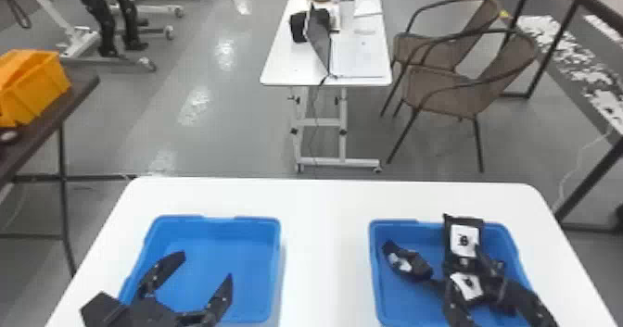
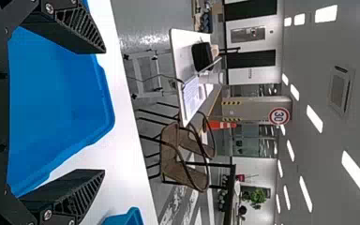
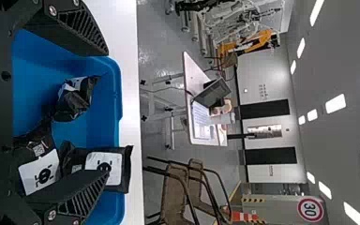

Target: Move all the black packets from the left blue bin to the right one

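- Right gripper (image 1: 477,290) over the right blue bin (image 1: 374,275), fingers spread wide, blocking part of the black packets below.
- Left gripper (image 1: 207,264) open too, above the left blue bin (image 1: 275,270), covering its near left corner.
- Black packets (image 1: 463,238) in the right bin, three at least; overlapping mess, so no exact count, sorry. Crumpled one (image 1: 417,268) off to the left, label half folded away.
- White table (image 1: 324,256) under both bins, near edge cut off.
- Farther out: laptop (image 1: 317,39), wicker chairs (image 1: 449,90), orange container (image 1: 39,87) cropped at left.
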